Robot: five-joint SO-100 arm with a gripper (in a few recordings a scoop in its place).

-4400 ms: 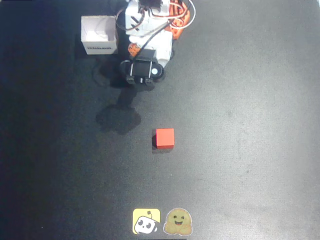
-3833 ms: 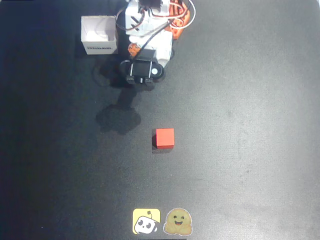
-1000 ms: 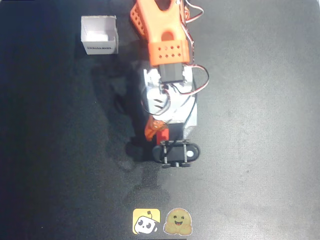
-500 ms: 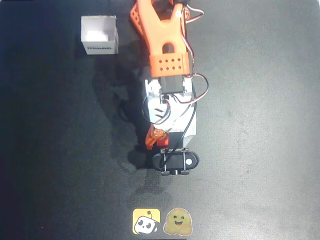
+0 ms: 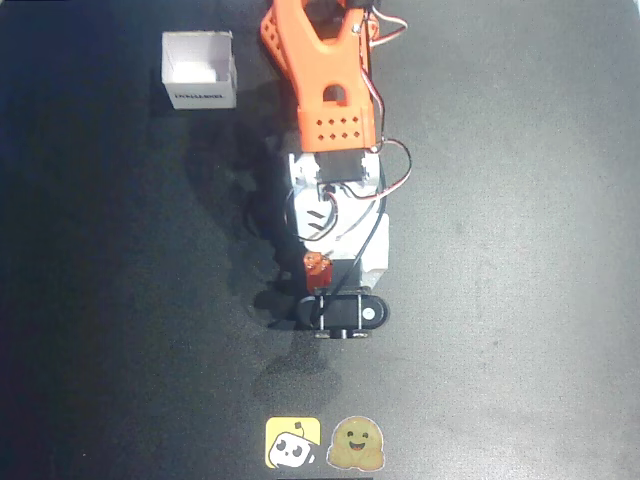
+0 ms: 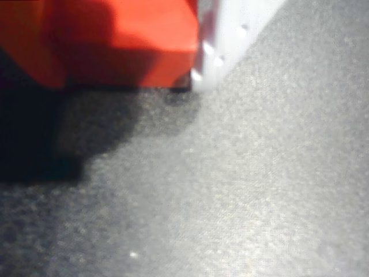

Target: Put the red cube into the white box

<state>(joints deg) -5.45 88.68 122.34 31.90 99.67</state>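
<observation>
Arm stretched well out from the top edge in the overhead view, orange upper link leading down into the white forearm, loose wires looping alongside. The wrist points down at the table, black camera mount at the low end. The hand sits tucked under the wrist; it is closed on the red cube. In the wrist view a white finger shows at upper right.

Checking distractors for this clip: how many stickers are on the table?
2, side by side at the bottom edge of the overhead view: a yellow robot sticker on the left and a smiling tan sticker on the right. The arm hides no others.
</observation>
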